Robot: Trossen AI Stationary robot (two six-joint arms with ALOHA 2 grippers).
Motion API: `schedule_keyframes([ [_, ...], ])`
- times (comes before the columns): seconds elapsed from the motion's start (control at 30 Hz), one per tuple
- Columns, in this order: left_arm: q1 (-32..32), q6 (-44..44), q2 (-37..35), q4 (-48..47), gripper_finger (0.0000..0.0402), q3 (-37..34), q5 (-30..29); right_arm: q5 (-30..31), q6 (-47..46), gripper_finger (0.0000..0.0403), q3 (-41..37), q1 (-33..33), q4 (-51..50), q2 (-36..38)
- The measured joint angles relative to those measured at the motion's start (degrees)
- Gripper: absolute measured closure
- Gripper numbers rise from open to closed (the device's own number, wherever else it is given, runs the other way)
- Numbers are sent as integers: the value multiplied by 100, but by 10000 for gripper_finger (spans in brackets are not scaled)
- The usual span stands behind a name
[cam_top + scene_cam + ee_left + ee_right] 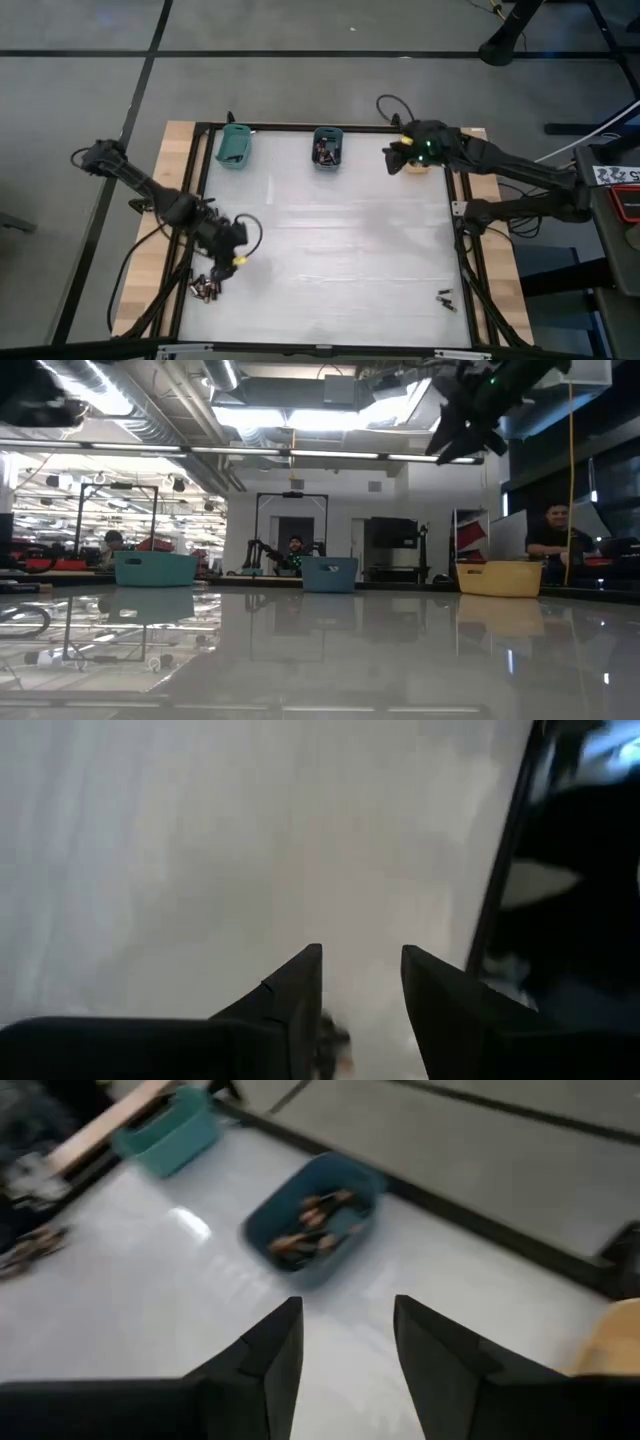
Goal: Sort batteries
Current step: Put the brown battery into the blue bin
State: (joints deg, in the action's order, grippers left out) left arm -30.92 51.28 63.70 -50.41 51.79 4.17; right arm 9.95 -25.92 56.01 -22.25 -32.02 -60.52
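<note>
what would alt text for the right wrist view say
The right gripper, fingers apart and empty, hangs above a glossy white table, facing a blue bin holding several batteries. A teal bin sits farther off.

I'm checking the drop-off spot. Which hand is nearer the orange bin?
Right. The right hand hovers beside the orange bin; the left hand is far across the table.
</note>
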Motion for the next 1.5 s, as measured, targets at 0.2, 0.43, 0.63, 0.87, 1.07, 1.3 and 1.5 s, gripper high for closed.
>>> schedule_keyframes([
  [0.2, -979, 870, 9, -391, 273, -241, 312, 381, -242, 244, 0, 876, -18, -38],
  [0.43, -1535, 1531, 20, -126, 241, -503, 319, 1049, -377, 244, -4, 1341, 12, -80],
  [0.63, -1806, 2080, 77, 71, 159, -918, 320, 1003, -387, 244, -4, 1339, 61, -78],
  [0.87, -2090, 1491, 413, 370, 71, -1073, 314, 846, -461, 244, -4, 1339, 53, -82],
  [1.07, -2379, 1559, 840, 205, 44, -1073, 247, 844, -530, 244, -4, 1339, 44, -84],
  [1.3, -2531, 1879, 1278, 259, 43, -1077, 116, 906, -498, 244, -4, 1336, 42, -87],
  [1.5, -2689, 1883, 1547, 279, 43, -1077, 57, 1000, -469, 244, -4, 1335, 44, -87],
])
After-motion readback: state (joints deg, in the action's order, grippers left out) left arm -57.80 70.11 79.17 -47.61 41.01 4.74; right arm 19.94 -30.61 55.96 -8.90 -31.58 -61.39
